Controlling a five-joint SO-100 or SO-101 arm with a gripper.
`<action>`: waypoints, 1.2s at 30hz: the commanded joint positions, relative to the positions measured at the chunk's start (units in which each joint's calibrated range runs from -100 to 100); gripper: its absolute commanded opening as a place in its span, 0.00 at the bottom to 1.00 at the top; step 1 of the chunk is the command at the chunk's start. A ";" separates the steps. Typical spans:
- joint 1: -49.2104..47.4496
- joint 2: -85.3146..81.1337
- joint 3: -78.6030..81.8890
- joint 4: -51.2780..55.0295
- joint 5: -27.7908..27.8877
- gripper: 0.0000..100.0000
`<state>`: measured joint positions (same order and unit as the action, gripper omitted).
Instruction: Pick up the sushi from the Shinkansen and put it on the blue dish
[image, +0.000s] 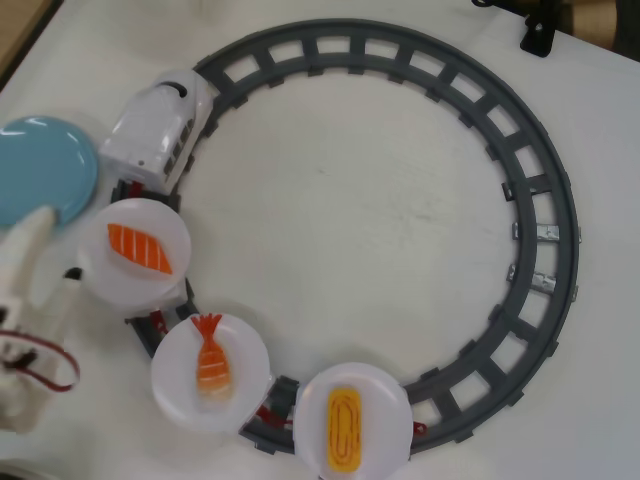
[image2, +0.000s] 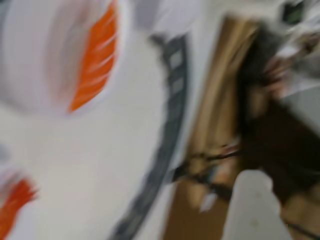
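In the overhead view the white Shinkansen (image: 158, 125) stands on the grey ring track at the upper left. The car behind it carries a white plate (image: 150, 215) with the salmon sushi (image: 140, 248) on it. The blue dish (image: 40, 170) lies at the left edge, next to the train. My white gripper (image: 58, 245) is at the left edge, just left of the sushi plate and below the blue dish; its fingers stand apart and hold nothing. The wrist view is motion-blurred and shows the sushi (image2: 95, 55) on its plate at the upper left; a white finger shows at the lower right.
Two more plates follow on the track: one with an orange shrimp piece (image: 212, 360), one with a yellow egg piece (image: 345, 428). The grey track (image: 545, 200) rings the white table. A black clamp (image: 538, 35) sits at the top right edge.
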<state>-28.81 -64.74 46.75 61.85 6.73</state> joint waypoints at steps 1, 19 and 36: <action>0.47 13.68 -6.36 0.02 -0.14 0.26; -6.58 53.58 -31.87 0.02 -2.38 0.26; -7.72 63.37 -38.64 -0.57 -4.53 0.26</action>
<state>-38.54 -2.32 13.45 61.76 2.59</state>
